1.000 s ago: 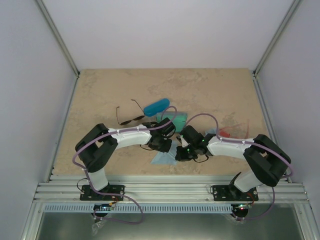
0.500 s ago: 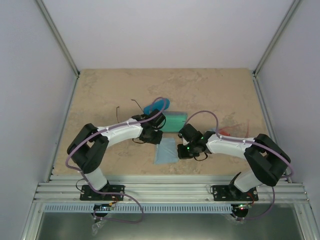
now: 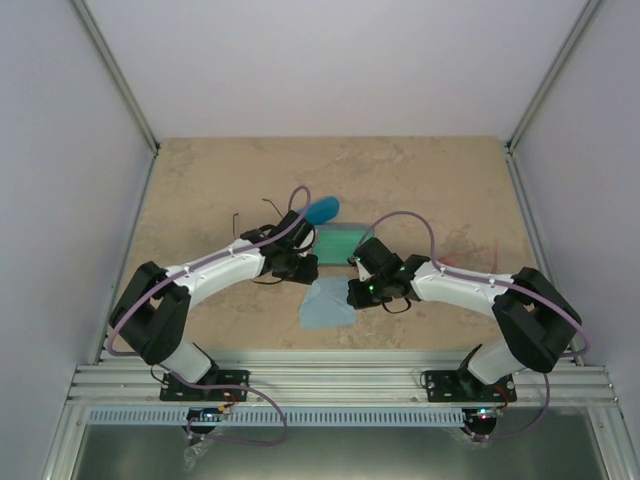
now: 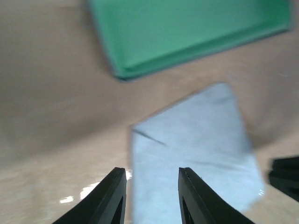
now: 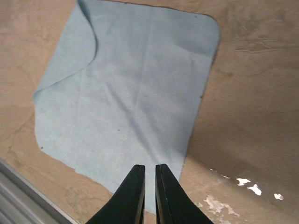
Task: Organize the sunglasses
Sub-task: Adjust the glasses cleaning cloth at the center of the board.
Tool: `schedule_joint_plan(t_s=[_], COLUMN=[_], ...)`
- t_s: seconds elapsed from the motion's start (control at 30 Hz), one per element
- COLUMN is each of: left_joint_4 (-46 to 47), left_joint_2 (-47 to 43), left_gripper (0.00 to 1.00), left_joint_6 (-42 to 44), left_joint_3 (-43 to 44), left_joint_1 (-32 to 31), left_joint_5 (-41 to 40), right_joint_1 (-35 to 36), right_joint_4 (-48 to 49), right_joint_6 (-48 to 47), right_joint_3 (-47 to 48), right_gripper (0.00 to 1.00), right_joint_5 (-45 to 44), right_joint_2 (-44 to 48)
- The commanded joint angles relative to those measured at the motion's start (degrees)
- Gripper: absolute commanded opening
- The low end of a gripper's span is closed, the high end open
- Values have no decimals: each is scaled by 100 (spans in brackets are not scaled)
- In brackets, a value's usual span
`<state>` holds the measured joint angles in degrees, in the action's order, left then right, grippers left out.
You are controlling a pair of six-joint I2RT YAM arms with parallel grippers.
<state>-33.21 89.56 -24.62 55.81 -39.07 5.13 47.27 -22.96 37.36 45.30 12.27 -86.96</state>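
Note:
The wire-framed sunglasses [image 3: 237, 220] lie at mid-left, mostly hidden under my left arm; only thin temple ends show. The red-orange sunglasses [image 3: 458, 258] lie behind my right forearm, partly hidden. My left gripper [image 3: 304, 274] is open and empty, hovering by the far-left corner of a light blue cloth [image 4: 196, 154]; its jaws [image 4: 151, 171] stand well apart. My right gripper [image 3: 353, 294] is at the cloth's right edge. In the right wrist view it [image 5: 149, 166] is shut, with nothing between the fingers, low over the cloth [image 5: 131, 93].
A teal-green rectangular case [image 3: 340, 240] lies just beyond the cloth [image 3: 325, 303] and shows in the left wrist view [image 4: 187, 32]. A glossy blue oval case [image 3: 322, 210] lies behind it by my left wrist. Metal rails line the near table edge.
My left arm has swung left and farther out, off the cloth. My right gripper has risen slightly at the cloth's right edge. The cloth now lies uncovered.

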Motion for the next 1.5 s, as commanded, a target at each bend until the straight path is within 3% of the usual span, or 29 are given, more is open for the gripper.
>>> schedule_joint_plan(t_s=[0.0, 0.27, 0.47, 0.6, 1.07, 1.2, 1.47], left_joint_4=[856, 1229, 1226, 1033, 41, 21, 383], left_joint_2=[-233, 25, 330, 482, 11, -227, -595], left_gripper=[34, 32, 32, 32, 37, 38, 41], left_joint_6=[139, 127, 159, 85, -700, -658, -553], left_joint_3=[-371, -817, -875, -838, -499, -402, -459], left_joint_1=[-6, -13, -13, -13, -4, -4, -4], left_joint_5=[1857, 2590, 2471, 1983, -1255, -1366, -724], right_joint_1=[7, 11, 18, 15, 13, 12, 14], right_joint_4=[238, 483, 513, 471, -66, -84, -149], right_joint_6=[-278, -308, -314, -316, -266, -302, -464], right_joint_3=[154, 63, 23, -18, -102, 41, 690], right_gripper=[8, 8, 8, 8, 8, 8, 9], right_joint_5=[448, 885, 952, 972, 369, 362, 173], right_joint_2=[-84, -456, -645, -784, -640, -553, -489])
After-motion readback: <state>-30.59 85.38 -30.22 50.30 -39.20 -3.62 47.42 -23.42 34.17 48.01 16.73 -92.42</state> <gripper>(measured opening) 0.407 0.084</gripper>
